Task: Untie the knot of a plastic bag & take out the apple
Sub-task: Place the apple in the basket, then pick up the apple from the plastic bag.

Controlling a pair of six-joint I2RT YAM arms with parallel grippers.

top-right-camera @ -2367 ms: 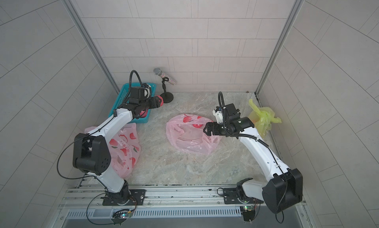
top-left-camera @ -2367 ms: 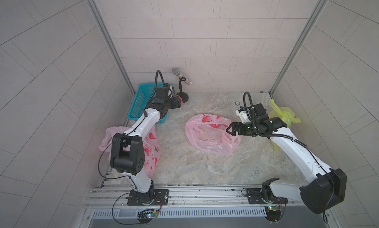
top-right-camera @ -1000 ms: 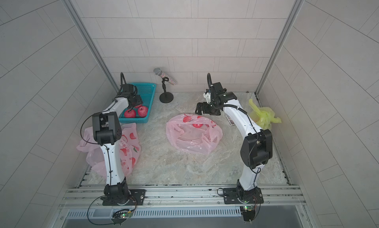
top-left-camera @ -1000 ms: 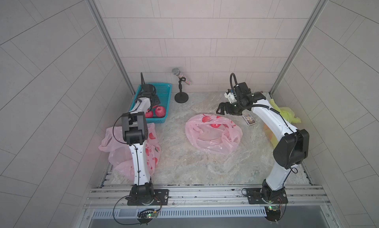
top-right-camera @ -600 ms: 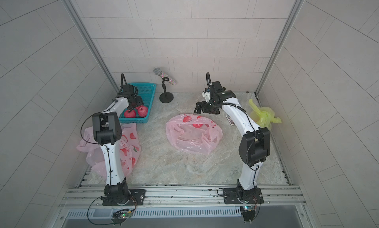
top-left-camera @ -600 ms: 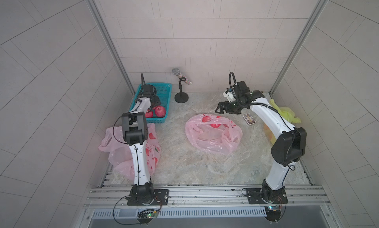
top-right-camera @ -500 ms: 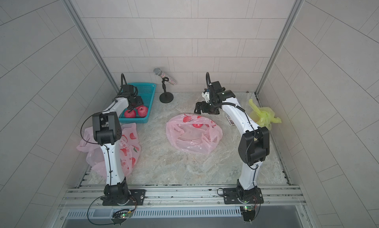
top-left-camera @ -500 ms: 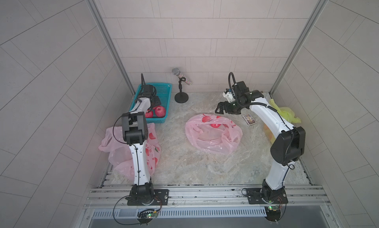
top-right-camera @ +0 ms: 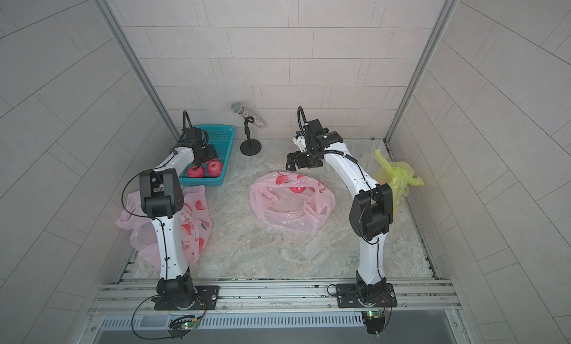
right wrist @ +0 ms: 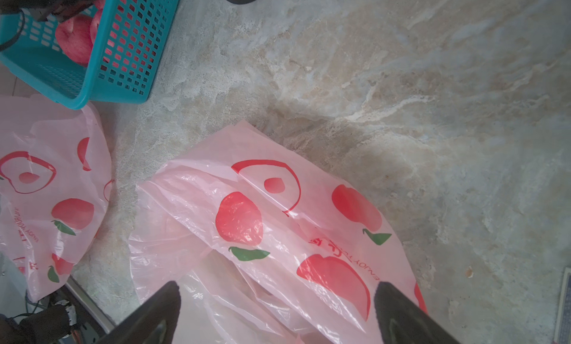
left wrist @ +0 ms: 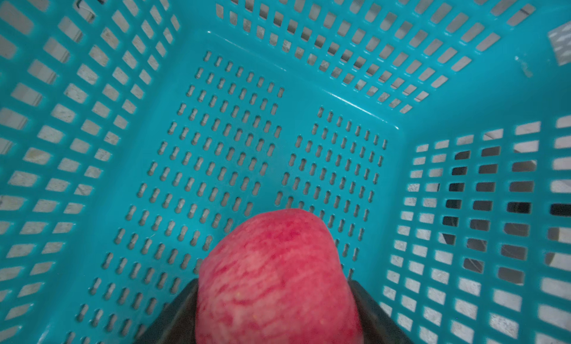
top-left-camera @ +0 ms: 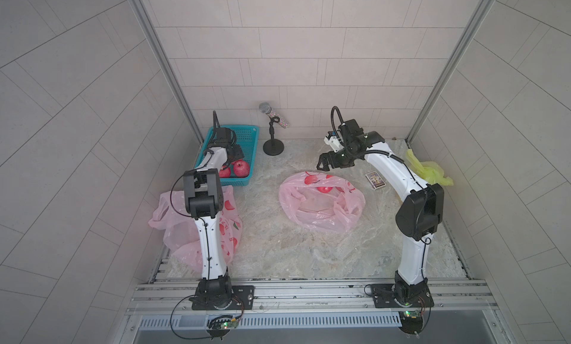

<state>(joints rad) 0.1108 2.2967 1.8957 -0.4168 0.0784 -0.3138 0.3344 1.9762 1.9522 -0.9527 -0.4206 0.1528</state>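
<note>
Plastic bag (top-left-camera: 321, 203) lies slack mid-table, unknotted, apparently emptied. Basket (top-left-camera: 248, 135) is the drop point: left gripper (left wrist: 276, 311) sits inside it, clamped on the apple (left wrist: 275, 265), judged ready for release. Right gripper (top-left-camera: 323, 166) hovers spread, empty, over the bag's far edge.

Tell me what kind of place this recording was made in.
Probably a purpose-built robot test booth, not a home: tile-patterned wall panels box in a marble-look tabletop, the left arm and right arm are bolted to a metal rail at its front edge, and a microphone on a stand looks staged.
</note>
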